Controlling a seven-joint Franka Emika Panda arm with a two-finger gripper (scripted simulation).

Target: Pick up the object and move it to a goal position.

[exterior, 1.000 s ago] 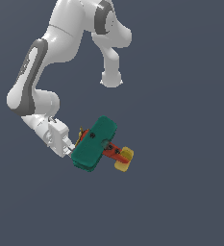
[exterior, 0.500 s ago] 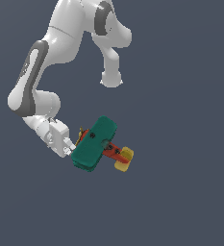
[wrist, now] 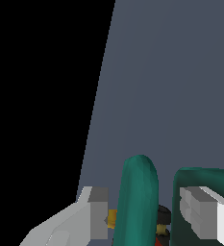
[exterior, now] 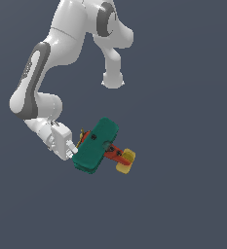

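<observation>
Arm: white Panda arm (exterior: 47, 73), folded, its wrist low toward the exterior view's left.
Claw: the claw (exterior: 76, 146) meets the plane's nose end; its jaws stand wide apart, a teal wing between them.
Toy biplane: the toy biplane (exterior: 98, 146) rests on the floor, teal wings stacked, red-orange fuselage running toward the exterior view's right, yellow tail at its far end.
Background: plain grey-blue floor.
</observation>
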